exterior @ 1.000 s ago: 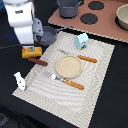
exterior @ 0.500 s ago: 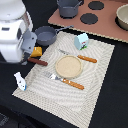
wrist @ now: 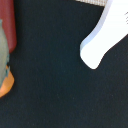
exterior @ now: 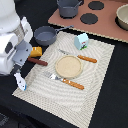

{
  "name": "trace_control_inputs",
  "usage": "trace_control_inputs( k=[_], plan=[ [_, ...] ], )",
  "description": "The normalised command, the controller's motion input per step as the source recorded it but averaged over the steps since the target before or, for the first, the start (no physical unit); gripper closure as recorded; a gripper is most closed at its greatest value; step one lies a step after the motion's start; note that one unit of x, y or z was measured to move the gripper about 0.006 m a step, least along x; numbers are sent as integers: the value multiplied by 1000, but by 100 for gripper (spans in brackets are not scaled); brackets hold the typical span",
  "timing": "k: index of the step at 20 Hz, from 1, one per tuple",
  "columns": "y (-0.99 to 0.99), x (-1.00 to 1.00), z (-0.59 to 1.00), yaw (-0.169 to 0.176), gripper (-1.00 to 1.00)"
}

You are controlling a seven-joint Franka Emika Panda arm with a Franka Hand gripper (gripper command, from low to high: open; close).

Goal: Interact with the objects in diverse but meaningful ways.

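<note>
My white arm fills the exterior view's left, and its gripper (exterior: 19,61) hangs low over the dark table beside the mat's edge. The fingers cannot be made out there, but the wrist view shows one at its left edge. The brown sausage (exterior: 38,61) lies just beside the hand. The yellow bread loaf (exterior: 36,51) sits past it, partly hidden by the arm. The small white bottle (exterior: 20,81) lies at the mat's near corner, and the wrist view shows the bottle (wrist: 99,41) close by, on its side. The dark grey saucepan (exterior: 45,35) and the white-and-blue carton (exterior: 81,41) stand farther back.
On the striped placemat (exterior: 95,85) lie a tan plate (exterior: 68,66), an orange-handled knife (exterior: 80,58) and an orange-handled fork (exterior: 65,81). Behind it a brown toy stove (exterior: 107,20) carries a second pot (exterior: 67,7) and a bowl (exterior: 122,16).
The arm has swung from above the bread loaf toward the exterior view's left and front, and has come lower. The objects on the mat have not moved.
</note>
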Motion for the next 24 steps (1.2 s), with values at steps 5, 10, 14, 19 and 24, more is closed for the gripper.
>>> trace_control_inputs(
  k=[5, 10, 14, 19, 24],
  plan=[
    [-234, 100, -194, -164, -100],
    [-205, 65, -164, -121, -100],
    [-120, 56, -131, -57, -100],
    [-89, 125, -149, -58, -100],
    [-87, 97, -198, -50, -100]
  ],
)
